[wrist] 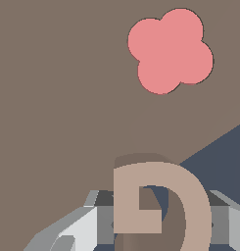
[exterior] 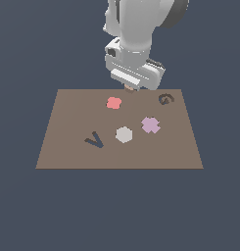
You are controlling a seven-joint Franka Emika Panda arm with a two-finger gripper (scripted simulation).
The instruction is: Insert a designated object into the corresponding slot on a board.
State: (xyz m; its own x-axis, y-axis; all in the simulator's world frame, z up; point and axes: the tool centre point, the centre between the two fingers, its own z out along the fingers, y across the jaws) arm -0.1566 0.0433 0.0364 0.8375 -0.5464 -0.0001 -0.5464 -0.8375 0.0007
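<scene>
Gripping the tan G block (wrist: 160,206) in the tool (wrist: 156,220), clenched on it (grey fingers (wrist: 75,230) showing on either side in the wrist view) and hovering over the far edge of the board (exterior: 67,147), just beside the pink clover shape (exterior: 113,103). Lying well apart, near the board's far corner on the exterior view's right, the dark G-shaped slot (exterior: 166,99). Resting nearer the middle and front: hexagon (exterior: 124,134), mauve cross (exterior: 150,124), navy V (exterior: 94,140).

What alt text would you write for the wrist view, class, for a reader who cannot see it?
A tan G-shaped block fills the foreground, held at the end effector above a brown board. A pink four-lobed shape lies on the board beyond it.
</scene>
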